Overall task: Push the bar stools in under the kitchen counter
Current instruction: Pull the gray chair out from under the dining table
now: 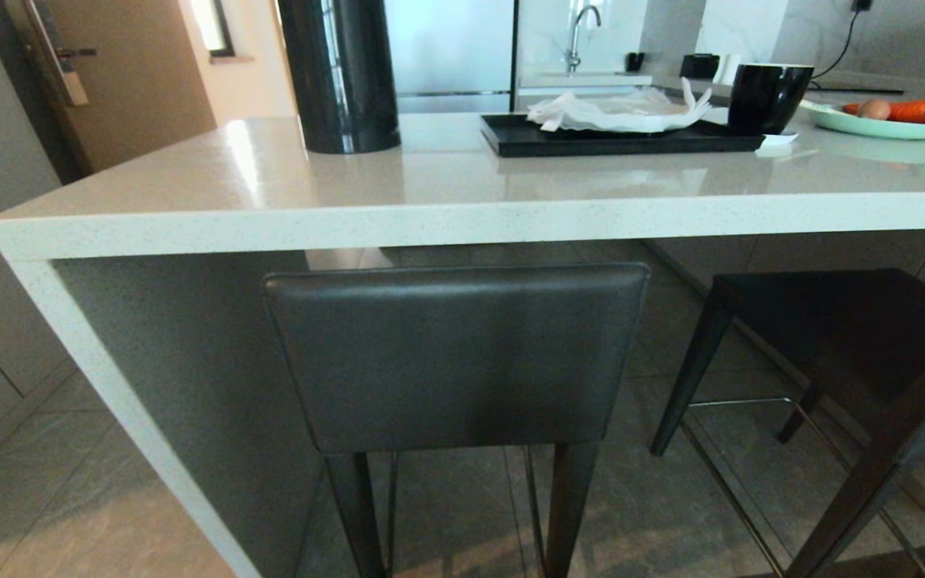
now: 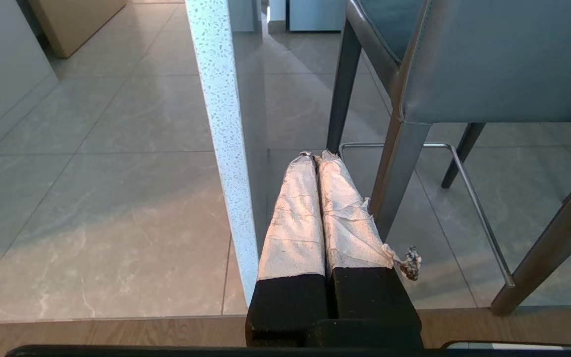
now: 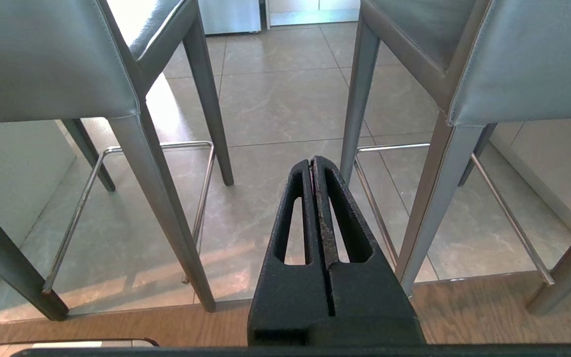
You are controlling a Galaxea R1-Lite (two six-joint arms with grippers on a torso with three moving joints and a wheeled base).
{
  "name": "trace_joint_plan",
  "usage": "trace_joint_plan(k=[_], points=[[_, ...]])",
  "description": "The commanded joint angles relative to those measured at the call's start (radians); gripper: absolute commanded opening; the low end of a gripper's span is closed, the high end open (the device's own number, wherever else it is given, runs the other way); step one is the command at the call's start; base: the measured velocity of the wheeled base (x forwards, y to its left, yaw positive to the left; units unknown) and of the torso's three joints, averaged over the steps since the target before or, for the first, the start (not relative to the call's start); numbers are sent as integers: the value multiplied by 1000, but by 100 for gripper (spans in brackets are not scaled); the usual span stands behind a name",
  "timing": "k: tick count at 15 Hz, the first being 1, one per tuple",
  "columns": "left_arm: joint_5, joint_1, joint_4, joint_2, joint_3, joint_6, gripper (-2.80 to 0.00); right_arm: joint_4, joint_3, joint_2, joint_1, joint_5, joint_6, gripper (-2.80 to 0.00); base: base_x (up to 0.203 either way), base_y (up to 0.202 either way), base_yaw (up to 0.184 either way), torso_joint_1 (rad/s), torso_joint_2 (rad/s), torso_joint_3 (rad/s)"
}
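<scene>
While both arms hang low, left claw [image 2: 315, 156] and right claw [image 3: 314, 161] sit closed — empty.

Two bar stools [image 1: 456, 357] [image 1: 848, 345]; one kitchen counter [image 1: 462, 221]; perhaps one tray [image 1: 615, 140].

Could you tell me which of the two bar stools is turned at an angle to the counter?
The right stool, seat showing; the left stool squarely presents its backrest.

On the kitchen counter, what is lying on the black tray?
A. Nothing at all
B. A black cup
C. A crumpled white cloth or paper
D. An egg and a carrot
C: in the head view, a crumpled white cloth or paper lies on the black tray; the black cup stands beside the tray, and the egg and carrot are on a separate green plate.
</scene>
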Motion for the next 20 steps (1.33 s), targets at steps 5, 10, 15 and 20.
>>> trace_joint_plan(k=[5,10,15,20], points=[[0,0,0,1,0,-1,-280,0,0,0,0,0,0,-280,0,0,0,0,0,0],[0,0,0,-1,0,-1,-280,0,0,0,0,0,1,-280,0,0,0,0,0,0],[0,0,0,-1,0,-1,-280,0,0,0,0,0,1,-280,0,0,0,0,0,0],[0,0,0,0,0,-1,-280,0,0,0,0,0,1,-280,0,0,0,0,0,0]])
